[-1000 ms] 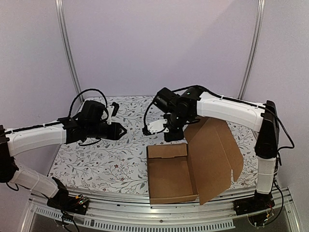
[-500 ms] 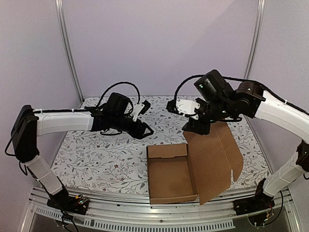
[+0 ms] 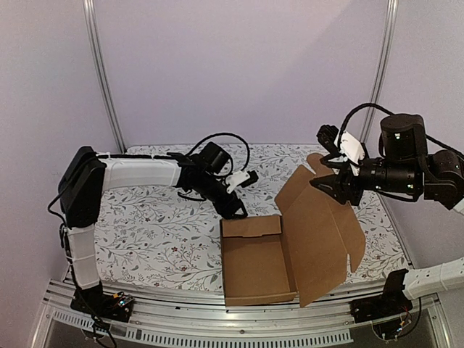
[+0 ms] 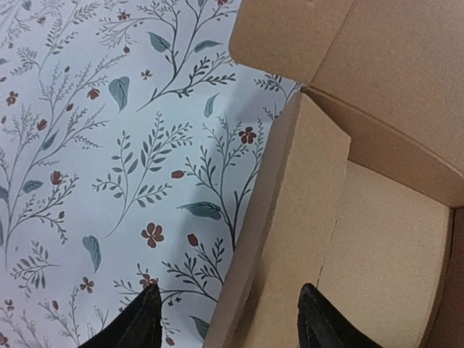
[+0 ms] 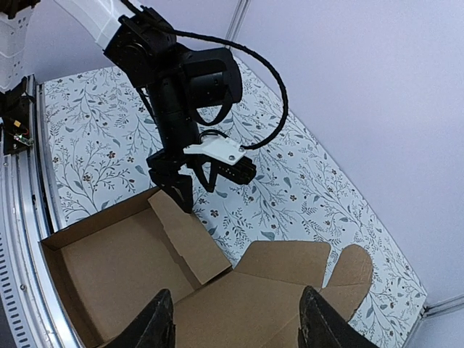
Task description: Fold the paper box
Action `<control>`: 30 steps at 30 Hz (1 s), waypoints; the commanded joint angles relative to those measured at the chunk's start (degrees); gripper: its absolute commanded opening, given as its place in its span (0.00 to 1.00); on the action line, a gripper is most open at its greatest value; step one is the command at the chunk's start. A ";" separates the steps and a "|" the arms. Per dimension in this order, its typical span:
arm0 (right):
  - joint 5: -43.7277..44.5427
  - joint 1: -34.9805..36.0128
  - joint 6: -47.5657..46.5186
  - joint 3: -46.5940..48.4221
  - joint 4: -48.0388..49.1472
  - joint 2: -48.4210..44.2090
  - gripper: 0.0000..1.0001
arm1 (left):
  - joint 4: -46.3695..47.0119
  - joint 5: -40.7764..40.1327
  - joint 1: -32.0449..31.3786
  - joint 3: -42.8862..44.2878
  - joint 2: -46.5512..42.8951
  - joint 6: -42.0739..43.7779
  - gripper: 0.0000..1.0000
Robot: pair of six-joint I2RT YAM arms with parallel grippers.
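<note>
Top view, box: I see the paper box (image 3: 257, 264) at the front edge of the table (image 3: 145, 225), right of centre. Its tray faces up, its long axis runs away from the bases, and its lid leans out to the right.
Top view, arms: the left gripper (image 3: 238, 210) is at the tray's far-left corner and is the nearer. The right gripper (image 3: 328, 185) hovers by the lid's far edge.
Left wrist, fingers (image 4: 141, 322): spread and released, with a wall flap running lengthwise between them.
Right wrist, fingers (image 5: 156, 322): spread and holding nothing, with the lid beneath.

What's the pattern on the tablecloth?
The tablecloth has leafy flower sprigs on white; left wrist view shows best.
</note>
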 commanded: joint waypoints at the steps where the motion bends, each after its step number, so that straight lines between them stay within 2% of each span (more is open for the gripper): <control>1: 0.34 0.42 3.27 -3.24 1.46 -1.79 0.57 | -8.12 -2.30 -1.04 4.79 4.58 5.07 0.61; 9: -0.11 0.42 3.76 -6.16 2.35 -3.09 0.57 | -11.49 -5.15 -2.77 9.31 10.10 6.29 0.55; 12: -0.38 0.46 3.59 -6.36 2.60 -2.88 0.57 | -11.77 -7.17 -3.50 10.03 11.05 6.56 0.50; 15: -0.48 0.44 3.41 -6.34 2.74 -2.83 0.57 | -12.46 -8.78 -4.00 10.68 11.82 6.71 0.39; 22: -1.69 0.44 4.29 -7.11 4.09 -2.71 0.57 | -12.08 -15.23 -4.50 11.13 12.71 4.85 0.00; 30: -2.75 0.39 6.88 -6.79 7.83 -0.76 0.57 | -11.14 -25.49 -4.82 7.71 11.15 -4.83 0.00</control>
